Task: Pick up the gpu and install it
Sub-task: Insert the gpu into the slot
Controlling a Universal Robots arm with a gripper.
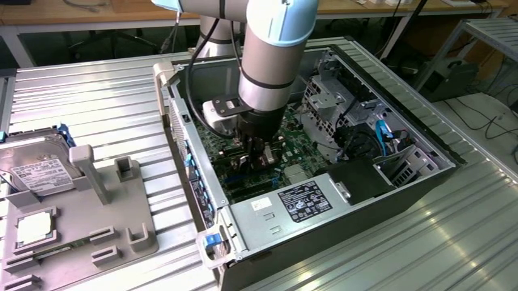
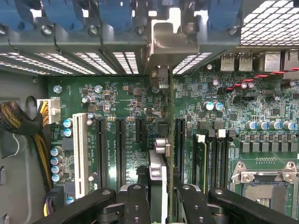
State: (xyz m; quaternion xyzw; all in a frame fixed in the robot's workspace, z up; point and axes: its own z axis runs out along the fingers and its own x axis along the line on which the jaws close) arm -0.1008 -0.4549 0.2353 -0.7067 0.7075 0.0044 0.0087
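The pincer (image 2: pixel 161 186) is clamped on the gpu (image 2: pixel 160 161), which it holds edge-on, standing upright over the green motherboard (image 2: pixel 126 100) inside the open computer case (image 1: pixel 421 142). The arm (image 1: pixel 271 57) reaches steeply down into the case from above, its wrist close over the board. The card's long axis runs parallel to the black expansion slots (image 2: pixel 119 149), and its silver bracket (image 2: pixel 170 44) end points toward the case's perforated rear wall. On the worktop (image 1: pixel 97 97) beside the case, a grey holder (image 1: pixel 89 218) carries a hard drive (image 1: pixel 36 170).

place: lab/workshop | evidence: open PC case (image 1: pixel 404 182) on slatted metal bench (image 1: pixel 97 103), desks and cables behind
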